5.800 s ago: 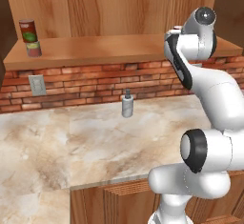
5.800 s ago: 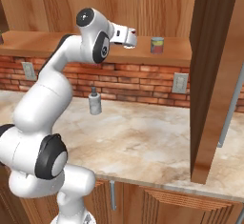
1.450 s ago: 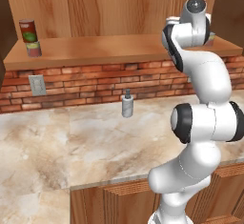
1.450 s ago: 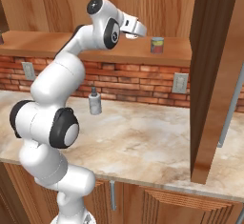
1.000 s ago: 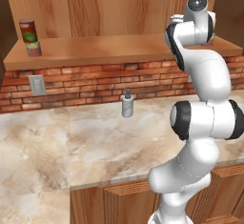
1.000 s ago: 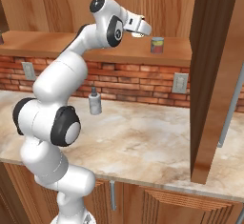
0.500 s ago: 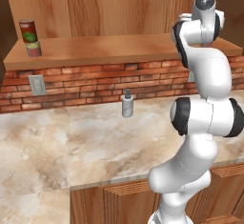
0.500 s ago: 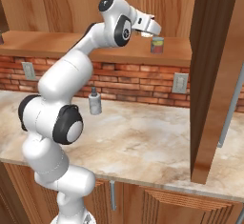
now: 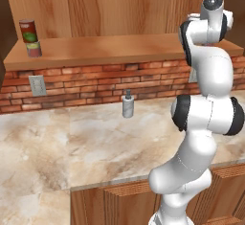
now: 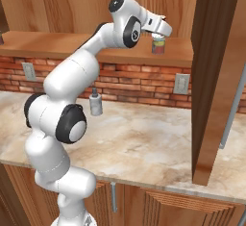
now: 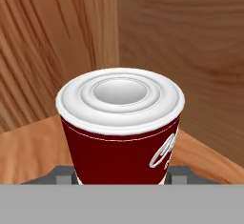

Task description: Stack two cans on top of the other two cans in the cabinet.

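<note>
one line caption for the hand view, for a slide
End effector shut on a red can in the cabinet corner.

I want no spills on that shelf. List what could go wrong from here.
The gripper is shut on the red can close to the cabinet side wall; a bump could shift it. If released off-centre onto the pale can, it may topple.

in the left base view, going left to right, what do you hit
stacked cans on the cabinet shelf → wall outlet → grey pump bottle on the marble counter → white robot arm
</note>
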